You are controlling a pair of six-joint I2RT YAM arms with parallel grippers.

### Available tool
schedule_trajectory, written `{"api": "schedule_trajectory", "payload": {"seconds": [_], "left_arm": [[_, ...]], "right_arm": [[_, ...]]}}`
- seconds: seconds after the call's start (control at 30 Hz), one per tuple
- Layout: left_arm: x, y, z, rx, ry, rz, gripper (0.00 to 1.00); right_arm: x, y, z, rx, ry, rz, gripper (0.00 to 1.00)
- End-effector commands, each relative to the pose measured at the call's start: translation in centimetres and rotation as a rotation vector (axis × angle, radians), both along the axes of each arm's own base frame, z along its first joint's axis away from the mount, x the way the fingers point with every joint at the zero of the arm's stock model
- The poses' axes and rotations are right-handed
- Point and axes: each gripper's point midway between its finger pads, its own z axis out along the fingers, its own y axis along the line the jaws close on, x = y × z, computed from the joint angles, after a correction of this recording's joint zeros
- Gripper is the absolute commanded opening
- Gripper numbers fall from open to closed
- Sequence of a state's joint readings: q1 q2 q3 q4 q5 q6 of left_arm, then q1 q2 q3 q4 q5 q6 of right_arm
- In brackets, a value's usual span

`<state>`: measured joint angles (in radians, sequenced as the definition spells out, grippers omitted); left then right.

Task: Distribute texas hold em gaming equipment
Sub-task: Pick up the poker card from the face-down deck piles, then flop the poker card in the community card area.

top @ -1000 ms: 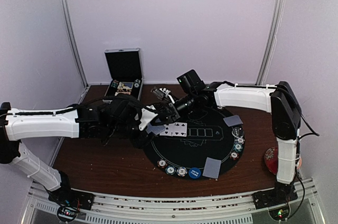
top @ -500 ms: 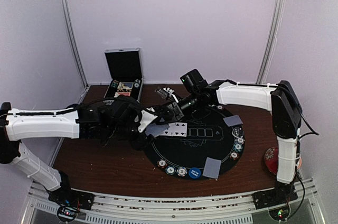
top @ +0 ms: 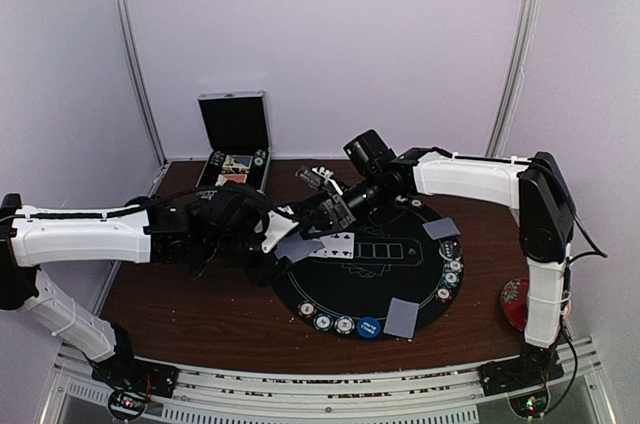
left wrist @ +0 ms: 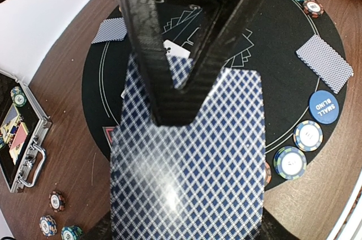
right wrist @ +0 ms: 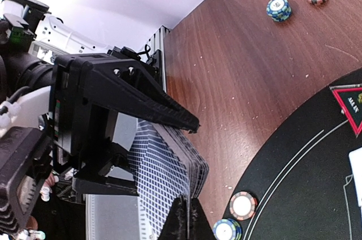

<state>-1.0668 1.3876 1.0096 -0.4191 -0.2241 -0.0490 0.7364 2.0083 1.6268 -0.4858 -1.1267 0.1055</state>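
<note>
My left gripper (top: 287, 236) is shut on a deck of blue-backed playing cards (left wrist: 186, 166), held over the left edge of the black round mat (top: 372, 284). The deck (right wrist: 167, 167) is fanned slightly. My right gripper (right wrist: 187, 219) is shut on the edge of the deck's top card; it also shows in the top view (top: 327, 212). Card piles (top: 402, 317) (top: 440, 228) and face-up cards (top: 336, 241) lie on the mat. Chips (top: 331, 323) and a blue disc (top: 369, 326) sit on its near rim. A red triangle marker (right wrist: 352, 106) lies on the mat.
An open metal case (top: 236, 151) stands at the back left, with loose chips (right wrist: 279, 8) on the wood near it. A red cup and saucer (top: 513, 301) sit at the right edge. More chips (top: 451, 274) line the mat's right rim.
My right gripper has shifted slightly along the deck's edge. The left gripper and deck have hardly moved.
</note>
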Motion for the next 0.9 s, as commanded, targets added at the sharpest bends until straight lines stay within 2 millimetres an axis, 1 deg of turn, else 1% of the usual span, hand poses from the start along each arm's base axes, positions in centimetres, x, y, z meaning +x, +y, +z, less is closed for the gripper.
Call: {"api": "schedule_trajectory", "payload": {"seconds": [0.0, 0.13, 0.27, 0.37, 0.4, 0.47, 0.57, 0.63, 0.73, 0.83, 0.87], "left_arm": [[0.7, -1.6, 2.7, -0.099, -0.065, -0.010, 0.65], [0.7, -1.6, 2.6, -0.097, -0.063, -0.010, 0.65], [0.7, -1.6, 2.6, -0.098, -0.063, -0.011, 0.65], [0.7, -1.6, 2.7, -0.099, -0.063, -0.011, 0.65], [0.7, -1.6, 2.7, -0.101, -0.063, -0.011, 0.65], [0.7, -1.6, 2.7, -0.099, -0.062, -0.011, 0.65], [0.7, -1.7, 2.8, -0.100, -0.062, -0.012, 0.65], [0.7, -1.6, 2.8, -0.102, -0.063, -0.011, 0.65], [0.7, -1.6, 2.9, -0.104, -0.064, -0.011, 0.65], [0.7, -1.6, 2.9, -0.104, -0.066, -0.008, 0.65], [0.7, -1.6, 3.0, -0.106, -0.066, -0.008, 0.65]], "right_arm": [[0.2, -1.4, 1.7, 0.001, -0.034, -0.008, 0.00], [1.3, -2.7, 2.8, 0.017, -0.041, -0.037, 0.00], [3.2, -4.6, 4.0, 0.014, -0.074, -0.087, 0.00], [5.8, -6.6, 4.1, -0.048, -0.155, -0.160, 0.00], [7.0, -7.4, 4.1, -0.091, -0.206, -0.199, 0.00], [9.3, -9.1, 3.1, -0.218, -0.338, -0.281, 0.00], [13.1, -12.3, 1.2, -0.437, -0.534, -0.411, 0.00], [14.8, -14.1, 0.1, -0.561, -0.619, -0.453, 0.00], [16.5, -16.1, -1.4, -0.744, -0.726, -0.473, 0.00], [17.2, -16.9, -2.5, -0.883, -0.851, -0.464, 0.00], [17.2, -16.8, -2.9, -0.926, -0.895, -0.456, 0.00]]}}
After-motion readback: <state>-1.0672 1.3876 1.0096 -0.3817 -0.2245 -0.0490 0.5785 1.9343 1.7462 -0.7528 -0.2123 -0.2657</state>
